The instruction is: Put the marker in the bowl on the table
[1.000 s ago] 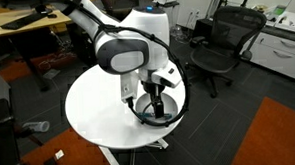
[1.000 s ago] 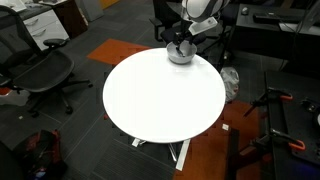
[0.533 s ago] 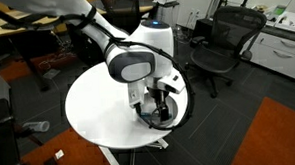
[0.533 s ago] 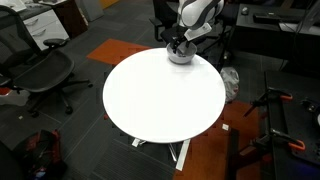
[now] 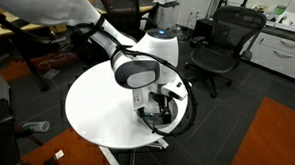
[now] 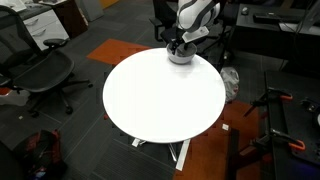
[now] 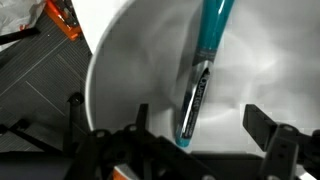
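Observation:
The teal-blue and dark marker [image 7: 200, 70] lies inside the shiny silver metal bowl [image 7: 120, 70], resting on its inner surface in the wrist view. My gripper [image 7: 205, 128] hangs just over it with its two fingers spread wide on either side, not touching the marker. In both exterior views the gripper [image 5: 157, 107] [image 6: 178, 44] is down at the bowl [image 5: 169, 118] [image 6: 182, 57], which sits near the edge of the round white table [image 5: 89, 110] [image 6: 160, 100]. The marker is mostly hidden by the arm in those views.
Black office chairs [image 5: 221, 44] [image 6: 40, 70] stand around the table. A wooden desk [image 5: 25, 33] is behind. An orange carpet patch [image 5: 275, 137] and a white cabinet [image 5: 284, 46] lie to the side.
The arm has sunk lower over the bowl and its wrist has shifted a little; the bowl and table have not moved.

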Controlling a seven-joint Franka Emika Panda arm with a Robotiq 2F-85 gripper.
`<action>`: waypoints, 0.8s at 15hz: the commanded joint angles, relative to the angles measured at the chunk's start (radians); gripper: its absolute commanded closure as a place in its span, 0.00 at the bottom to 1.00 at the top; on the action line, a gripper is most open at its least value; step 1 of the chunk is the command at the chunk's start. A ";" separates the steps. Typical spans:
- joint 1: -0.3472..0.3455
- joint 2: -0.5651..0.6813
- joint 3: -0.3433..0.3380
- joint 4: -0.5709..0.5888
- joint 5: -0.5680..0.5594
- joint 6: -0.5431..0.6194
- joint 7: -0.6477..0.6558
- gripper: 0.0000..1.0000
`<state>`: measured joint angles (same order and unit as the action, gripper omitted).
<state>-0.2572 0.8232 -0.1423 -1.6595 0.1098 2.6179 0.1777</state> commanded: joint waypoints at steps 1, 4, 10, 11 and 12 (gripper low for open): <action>-0.013 0.027 0.011 0.045 0.028 0.004 -0.018 0.37; -0.013 0.035 0.013 0.060 0.029 0.003 -0.019 0.63; -0.002 0.009 0.010 0.043 0.018 0.006 -0.025 1.00; 0.009 -0.010 0.004 0.025 0.009 0.004 -0.024 0.95; 0.020 -0.034 -0.003 0.002 0.001 0.005 -0.022 0.95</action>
<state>-0.2546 0.8491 -0.1404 -1.6092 0.1112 2.6179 0.1775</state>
